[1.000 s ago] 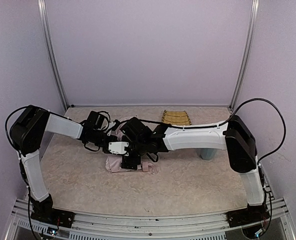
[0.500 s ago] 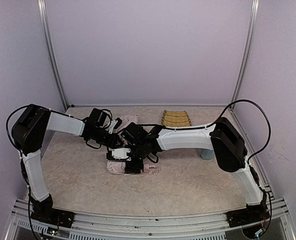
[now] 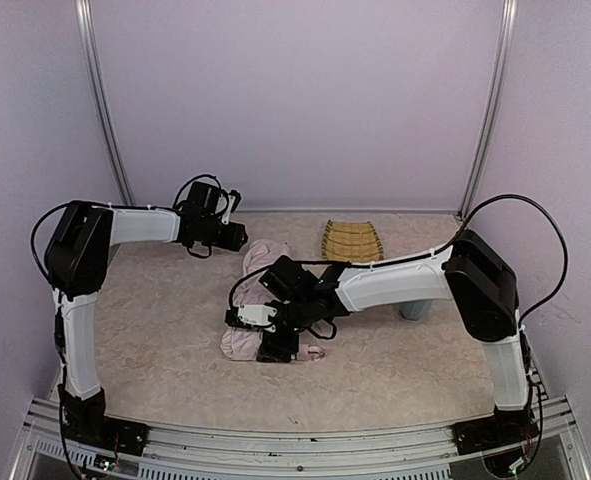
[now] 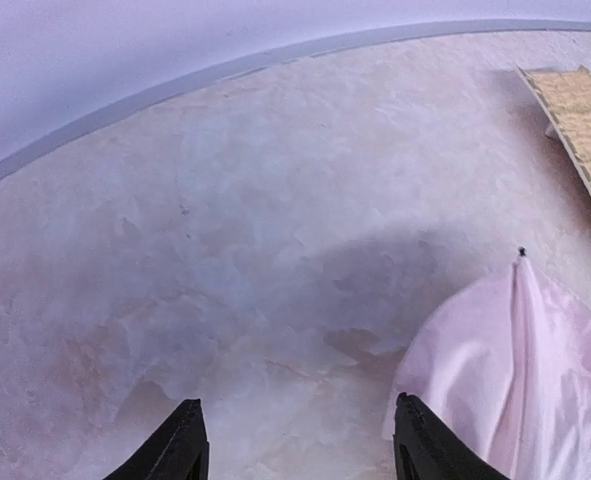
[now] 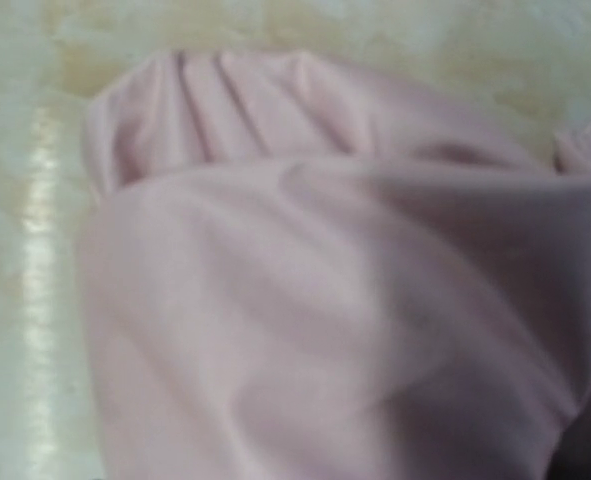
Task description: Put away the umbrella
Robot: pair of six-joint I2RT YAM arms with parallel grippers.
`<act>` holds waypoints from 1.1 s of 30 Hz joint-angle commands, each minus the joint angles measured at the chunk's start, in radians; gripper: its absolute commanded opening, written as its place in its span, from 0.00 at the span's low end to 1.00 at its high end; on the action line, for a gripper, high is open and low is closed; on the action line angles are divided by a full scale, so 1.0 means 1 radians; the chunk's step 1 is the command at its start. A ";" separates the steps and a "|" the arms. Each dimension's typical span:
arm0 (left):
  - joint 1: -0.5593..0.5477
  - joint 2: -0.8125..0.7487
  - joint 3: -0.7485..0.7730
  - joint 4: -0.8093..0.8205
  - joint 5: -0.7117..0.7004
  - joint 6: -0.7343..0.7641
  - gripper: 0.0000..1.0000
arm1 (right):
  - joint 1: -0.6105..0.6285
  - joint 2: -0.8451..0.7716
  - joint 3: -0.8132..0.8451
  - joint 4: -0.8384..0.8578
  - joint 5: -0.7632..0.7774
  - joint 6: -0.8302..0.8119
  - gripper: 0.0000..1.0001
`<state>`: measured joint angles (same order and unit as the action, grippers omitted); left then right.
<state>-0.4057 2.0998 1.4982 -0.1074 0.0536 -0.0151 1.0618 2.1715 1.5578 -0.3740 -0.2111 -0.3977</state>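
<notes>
The umbrella [image 3: 263, 258] lies collapsed on the table as a heap of shiny pale-pink fabric running from mid-table toward the near side [image 3: 237, 345]. My right gripper [image 3: 276, 343] is pressed down onto its near part. The right wrist view is filled with the umbrella's blurred pink folds [image 5: 305, 300], and no fingers show there. My left gripper [image 3: 239, 237] hovers at the back left, apart from the umbrella. In the left wrist view it [image 4: 300, 455] is open over bare table, with the umbrella's pink edge [image 4: 535, 380] just right of the right fingertip [image 4: 425, 450].
A woven yellow tray [image 3: 353, 239] lies at the back right, also seen in the left wrist view [image 4: 585, 120]. A small grey-blue cup [image 3: 412, 309] stands behind the right forearm. Purple walls close in the back and both sides.
My left gripper has opened, let go of the umbrella and pulled away to the back left. My right gripper has shifted nearer and lower onto the fabric.
</notes>
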 commanded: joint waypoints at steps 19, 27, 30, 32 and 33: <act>-0.383 -0.844 -0.679 0.118 -0.174 -0.147 0.59 | 0.025 -0.179 -0.362 0.057 -0.027 0.555 0.78; -0.519 -1.005 -0.892 0.106 -0.217 -0.255 0.62 | 0.073 -0.298 -0.332 0.135 -0.037 0.620 0.83; -0.548 -1.001 -0.917 0.108 -0.205 -0.288 0.65 | 0.076 -0.390 -0.349 0.165 -0.033 0.655 0.85; -0.576 -0.972 -0.925 0.132 -0.190 -0.294 0.66 | 0.075 -0.460 -0.377 0.175 -0.009 0.678 0.87; -0.591 -0.951 -0.926 0.149 -0.192 -0.294 0.66 | 0.073 -0.498 -0.387 0.171 0.019 0.687 0.89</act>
<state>-0.9520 1.1107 0.5880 -0.0086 -0.1341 -0.2649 1.1297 1.8118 1.2079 -0.1890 -0.2455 0.2180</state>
